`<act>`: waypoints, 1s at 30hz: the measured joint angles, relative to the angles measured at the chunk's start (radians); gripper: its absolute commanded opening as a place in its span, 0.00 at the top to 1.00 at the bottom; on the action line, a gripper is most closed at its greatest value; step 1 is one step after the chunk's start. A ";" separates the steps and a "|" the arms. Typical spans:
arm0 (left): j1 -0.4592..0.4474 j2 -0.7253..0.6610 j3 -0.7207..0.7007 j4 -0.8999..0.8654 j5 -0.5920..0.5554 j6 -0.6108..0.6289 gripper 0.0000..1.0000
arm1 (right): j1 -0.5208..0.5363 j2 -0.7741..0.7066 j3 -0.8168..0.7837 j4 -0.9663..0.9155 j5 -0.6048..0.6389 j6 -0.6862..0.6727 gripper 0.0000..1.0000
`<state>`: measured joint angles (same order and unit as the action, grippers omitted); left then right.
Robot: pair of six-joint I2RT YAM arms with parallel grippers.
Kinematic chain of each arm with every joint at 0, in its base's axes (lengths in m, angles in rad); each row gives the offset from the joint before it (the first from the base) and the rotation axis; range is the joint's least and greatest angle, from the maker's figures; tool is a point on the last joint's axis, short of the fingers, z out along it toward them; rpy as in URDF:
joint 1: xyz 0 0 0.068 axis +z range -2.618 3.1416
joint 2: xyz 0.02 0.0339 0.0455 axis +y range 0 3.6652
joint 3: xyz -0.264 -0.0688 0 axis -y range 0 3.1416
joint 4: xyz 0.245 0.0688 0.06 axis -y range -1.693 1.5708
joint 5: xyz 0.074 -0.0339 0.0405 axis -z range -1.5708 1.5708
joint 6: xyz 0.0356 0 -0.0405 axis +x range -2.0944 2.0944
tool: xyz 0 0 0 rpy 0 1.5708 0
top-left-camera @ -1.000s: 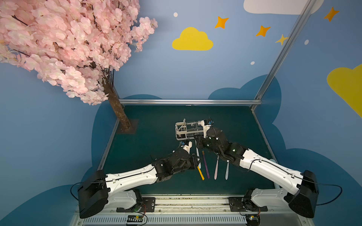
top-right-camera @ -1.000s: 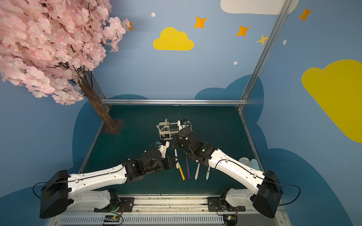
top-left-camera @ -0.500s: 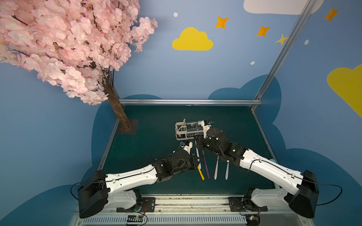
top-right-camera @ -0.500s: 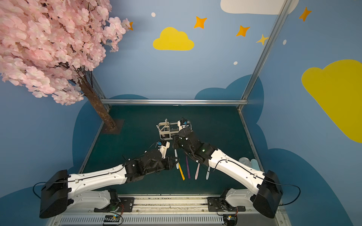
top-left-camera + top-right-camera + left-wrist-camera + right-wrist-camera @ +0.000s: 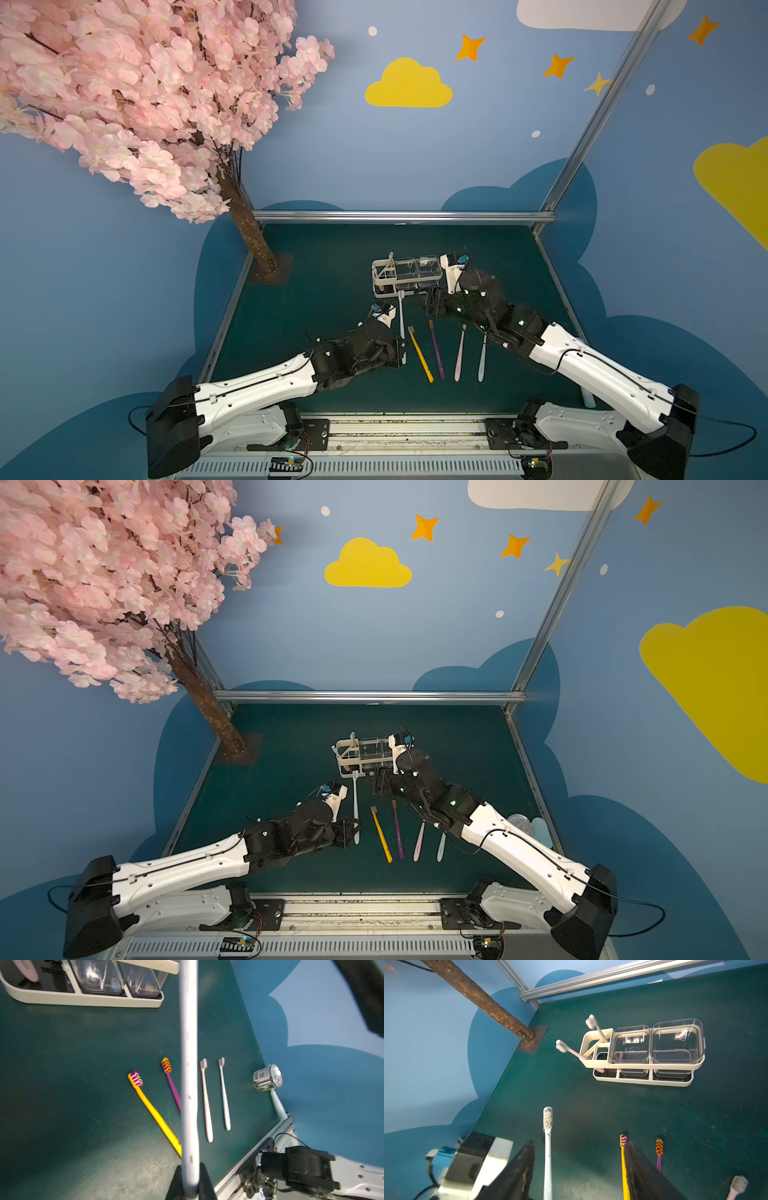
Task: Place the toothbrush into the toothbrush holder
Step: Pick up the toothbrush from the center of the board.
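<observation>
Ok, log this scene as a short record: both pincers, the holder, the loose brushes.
left pincer: shut on the white toothbrush, near its handle end
right pincer: open, jaws wide on either side of that brush
toothbrush holder: upright, not held
slot section: leaning pink-handled brush and beige brush
clear cups: two, seated in the holder, apparently empty
lying loose: yellow brush, purple brush, light pink brush, pale brush, side by side

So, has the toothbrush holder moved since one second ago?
No. In a top view the toothbrush holder keeps the same place relative to the tree's base plate.
</observation>
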<state>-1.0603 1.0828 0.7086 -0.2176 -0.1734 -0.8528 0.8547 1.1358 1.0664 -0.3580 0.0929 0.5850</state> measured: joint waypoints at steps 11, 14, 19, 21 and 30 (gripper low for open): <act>0.000 -0.048 0.018 -0.254 -0.004 0.161 0.98 | -0.101 0.092 0.023 0.039 -0.528 0.045 0.27; 0.000 -0.039 0.030 -0.274 0.013 0.185 0.98 | -0.100 0.164 0.023 0.043 -0.602 0.053 0.28; 0.000 -0.052 0.031 -0.296 0.022 0.215 0.98 | -0.100 0.236 0.023 0.022 -0.628 0.040 0.32; 0.000 -0.061 0.031 -0.302 0.023 0.222 0.98 | -0.100 0.244 0.023 0.013 -0.624 0.035 0.38; -0.002 -0.061 0.031 -0.299 0.042 0.231 0.98 | -0.093 0.279 0.023 0.051 -0.645 0.045 0.58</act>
<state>-1.0626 1.0222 0.7395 -0.5171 -0.1318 -0.6216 0.7616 1.4151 1.0897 -0.3073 -0.5518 0.6304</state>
